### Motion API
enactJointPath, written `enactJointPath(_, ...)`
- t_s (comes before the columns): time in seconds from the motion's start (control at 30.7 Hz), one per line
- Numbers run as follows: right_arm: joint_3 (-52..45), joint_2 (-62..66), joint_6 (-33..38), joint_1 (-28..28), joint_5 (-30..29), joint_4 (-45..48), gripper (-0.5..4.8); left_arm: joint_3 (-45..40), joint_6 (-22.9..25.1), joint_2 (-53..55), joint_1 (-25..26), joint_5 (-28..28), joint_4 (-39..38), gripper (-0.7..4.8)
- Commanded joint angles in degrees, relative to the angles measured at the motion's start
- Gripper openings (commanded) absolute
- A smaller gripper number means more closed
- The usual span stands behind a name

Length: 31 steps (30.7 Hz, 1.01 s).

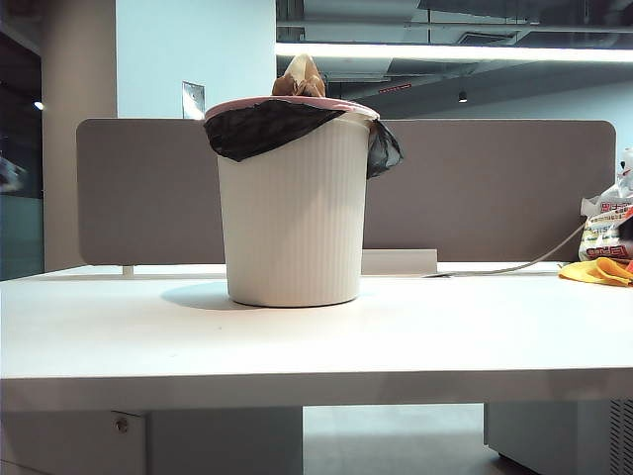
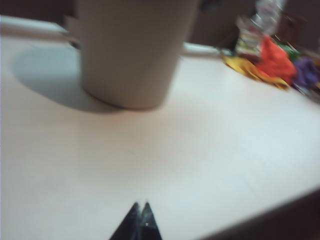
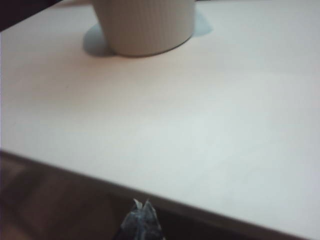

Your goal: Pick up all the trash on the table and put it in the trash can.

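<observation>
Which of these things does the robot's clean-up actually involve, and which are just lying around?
Part of the job:
- trash can
- tan paper trash poking out of its top
- table

Just lying about:
- yellow cloth
- printed white bag
- grey divider panel

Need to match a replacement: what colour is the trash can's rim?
Pink, above the black liner on the white ribbed trash can; clearest in the exterior view.

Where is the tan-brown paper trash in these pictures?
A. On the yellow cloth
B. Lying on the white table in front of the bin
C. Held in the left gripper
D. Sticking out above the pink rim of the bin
D: the trash pokes up above the rim of the trash can, while the left gripper and the right gripper are both shut and hold nothing.
</observation>
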Motion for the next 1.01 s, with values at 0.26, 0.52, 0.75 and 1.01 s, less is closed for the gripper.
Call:
enactJointPath(0.26,-0.2,-15.6,0.2,-15.0,-0.2,0.2,0.00,0.0,-0.1,-8.8,20.7,0.7,0.5,-0.05)
enactJointPath(0.52,-0.2,-15.5,0.2,-21.7,0.0,1.0,0.00,0.0,0.0,-8.7,24.5,0.8,0.5,-0.05)
enactJointPath(0.75,-0.2,-15.5,0.2,-21.6,-0.2,1.0,0.00,0.0,0.0,-8.8,24.5,0.8,0.5,-0.05)
enactJointPath(1.01,-0.2,-15.5,0.2,-21.6,-0.2,1.0,0.00,0.0,0.0,-8.8,24.5,0.8,0.5,-0.05)
